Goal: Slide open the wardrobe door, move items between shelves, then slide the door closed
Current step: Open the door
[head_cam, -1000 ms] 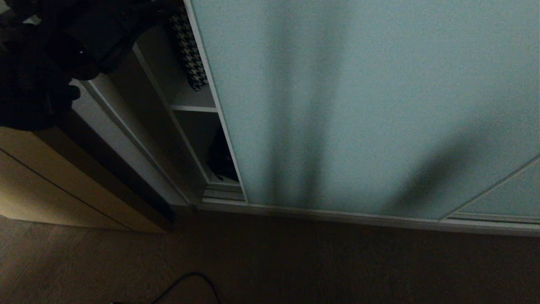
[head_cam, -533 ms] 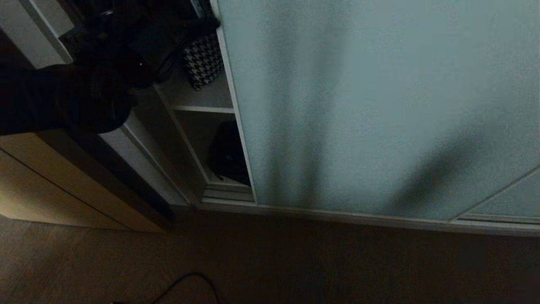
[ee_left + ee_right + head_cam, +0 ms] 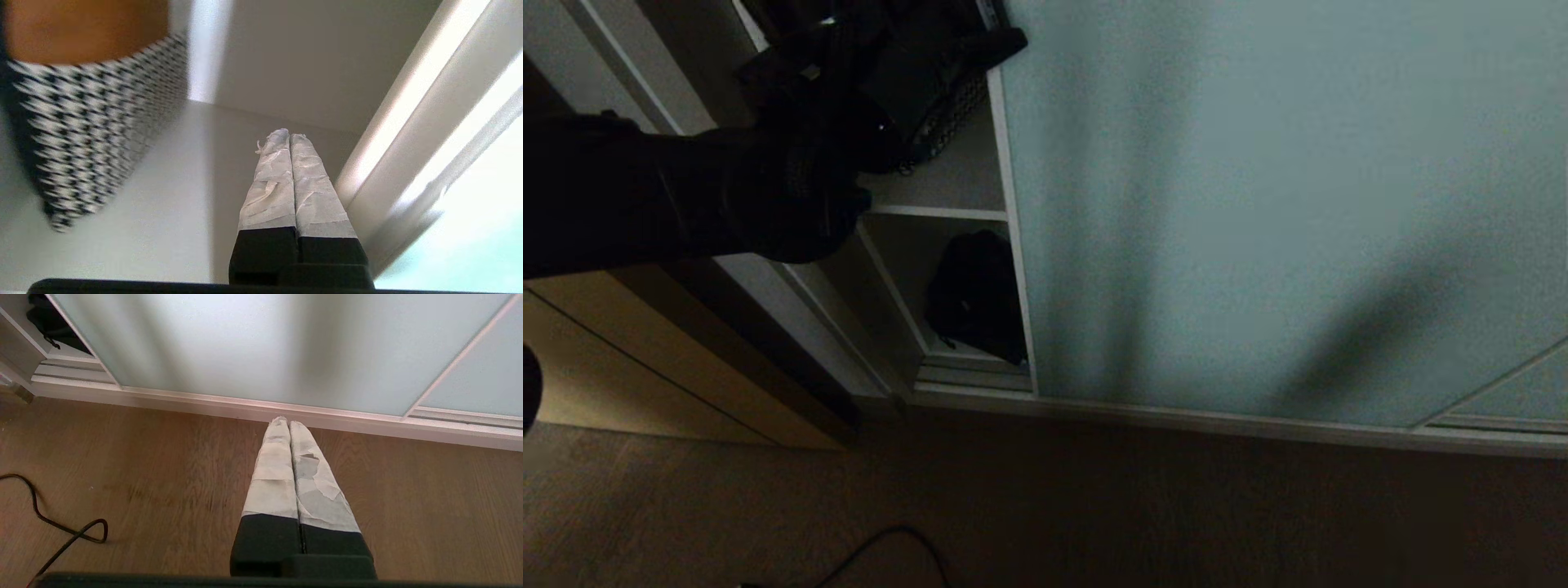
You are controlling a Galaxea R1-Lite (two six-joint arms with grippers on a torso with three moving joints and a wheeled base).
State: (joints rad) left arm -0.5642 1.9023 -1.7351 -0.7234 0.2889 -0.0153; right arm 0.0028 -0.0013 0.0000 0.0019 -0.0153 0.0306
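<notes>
At the far left of the scene stood a tan cabinet (image 3: 645, 359), and beside it the wardrobe lay open through a narrow gap. Across that gap reached the left arm, its left gripper (image 3: 289, 136) inside the upper compartment, fingers pressed together on nothing, tips close to the door frame (image 3: 408, 134) and above the upper shelf (image 3: 947, 184). On that shelf, just left of the gripper, sat a houndstooth bag (image 3: 94, 122) with a tan top. Below, on the bottom shelf (image 3: 972, 359), the black bag (image 3: 976, 294) sat partly hidden behind the edge of the sliding door (image 3: 1258, 204), which covered everything to the right. Near the camera, a black cable (image 3: 61, 531) curled on the wooden floor (image 3: 163, 477). Farther right, the right gripper (image 3: 288, 424) hung over the floor, fingers closed and empty, pointing toward the door's bottom rail (image 3: 245, 406).
</notes>
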